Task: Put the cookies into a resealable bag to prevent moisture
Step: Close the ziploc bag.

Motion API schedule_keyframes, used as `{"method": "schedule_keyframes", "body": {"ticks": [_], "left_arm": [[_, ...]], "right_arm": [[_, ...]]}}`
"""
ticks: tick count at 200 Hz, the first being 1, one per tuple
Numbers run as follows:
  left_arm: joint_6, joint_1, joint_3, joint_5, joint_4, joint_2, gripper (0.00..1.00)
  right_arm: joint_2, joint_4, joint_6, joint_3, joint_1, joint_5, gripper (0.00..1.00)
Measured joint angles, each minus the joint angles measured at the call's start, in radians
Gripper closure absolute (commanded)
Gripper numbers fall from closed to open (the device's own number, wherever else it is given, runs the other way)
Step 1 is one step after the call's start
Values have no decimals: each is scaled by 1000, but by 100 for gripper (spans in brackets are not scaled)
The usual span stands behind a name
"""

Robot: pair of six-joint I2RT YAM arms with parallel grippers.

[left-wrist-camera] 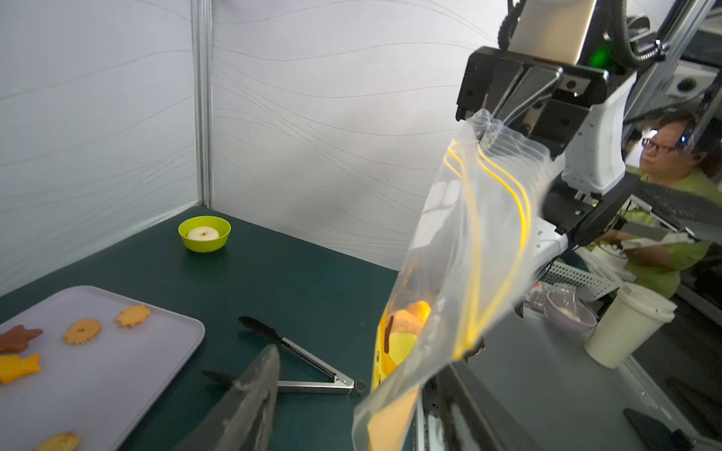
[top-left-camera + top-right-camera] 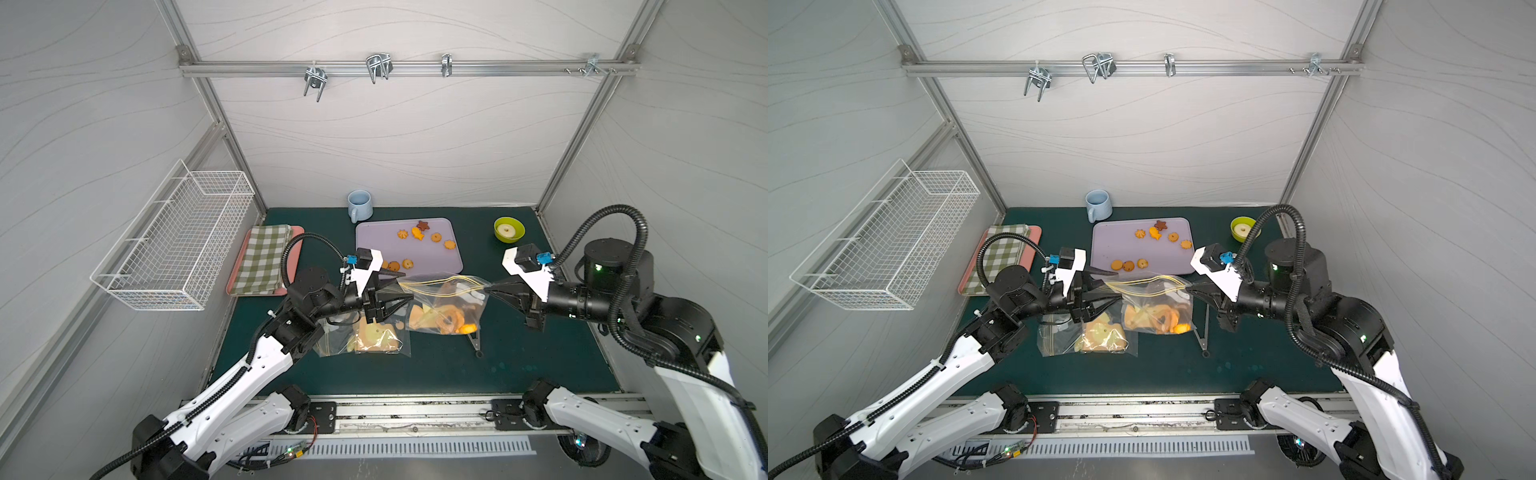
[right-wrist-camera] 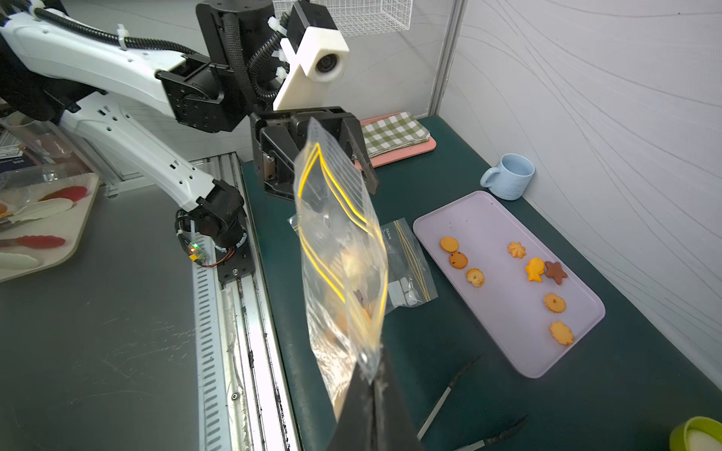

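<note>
Eight cookies lie flat on lilac tray, which sits behind raised bag in both top views. They form two loose groups. One has three rounds: plain, speckled, swirled. Other has ridged flower, fish, dark brown star just beside fish, scalloped ring, lobed piece. Surfaces matte, orange-golden. Tray smooth, corners rounded.

Clear resealable bag, crinkled film with yellow zip lines, hangs between arms. Grip: right gripper clenched on one bag corner. On opposite corner, left gripper stands with jaws apart either side.
</note>
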Motion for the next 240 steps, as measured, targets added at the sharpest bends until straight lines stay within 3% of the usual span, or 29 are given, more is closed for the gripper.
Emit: {"method": "schedule_keyframes", "body": {"ticks": [34, 65, 158, 195, 240], "left_arm": [[-14, 0, 10, 49, 34, 0, 54], [-30, 0, 14, 97, 64, -7, 71], [-34, 0, 25, 164, 77, -7, 70], [-32, 0, 26, 172, 77, -7, 80], [-30, -1, 27, 175, 76, -7, 78]], "right_arm": [[21, -28, -5, 0, 0, -24, 100], [42, -37, -4, 0, 0, -29, 100], [37, -35, 1, 12, 0, -16, 100], [36, -35, 13, 12, 0, -13, 100], [31, -29, 16, 12, 0, 0, 100]]}}
